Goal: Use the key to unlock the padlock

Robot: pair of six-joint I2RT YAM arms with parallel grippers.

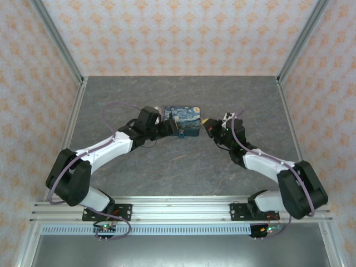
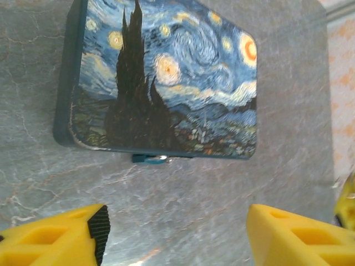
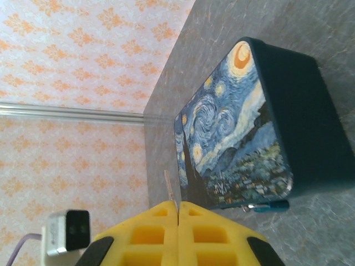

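A dark blue starry-patterned box [image 1: 183, 120] lies on the grey table. A small teal padlock [image 2: 150, 159] hangs at the middle of its front edge, also seen in the right wrist view as the padlock [image 3: 266, 206] and from above as the padlock [image 1: 182, 135]. My left gripper [image 2: 177, 235] stands open just in front of the box, its yellow fingertips [image 2: 61, 238] wide apart over bare table. To the right of the box, my right gripper [image 3: 178, 209] is shut on the key [image 3: 170, 187], a thin pale blade sticking out between its tips. From above, the left gripper [image 1: 166, 129] and right gripper [image 1: 207, 125] flank the box.
Patterned walls [image 1: 178, 33] and aluminium posts [image 1: 58, 39] enclose the grey table [image 1: 183, 172]. The left arm's wrist camera [image 3: 69, 230] shows low in the right wrist view. Open table lies behind and in front of the box.
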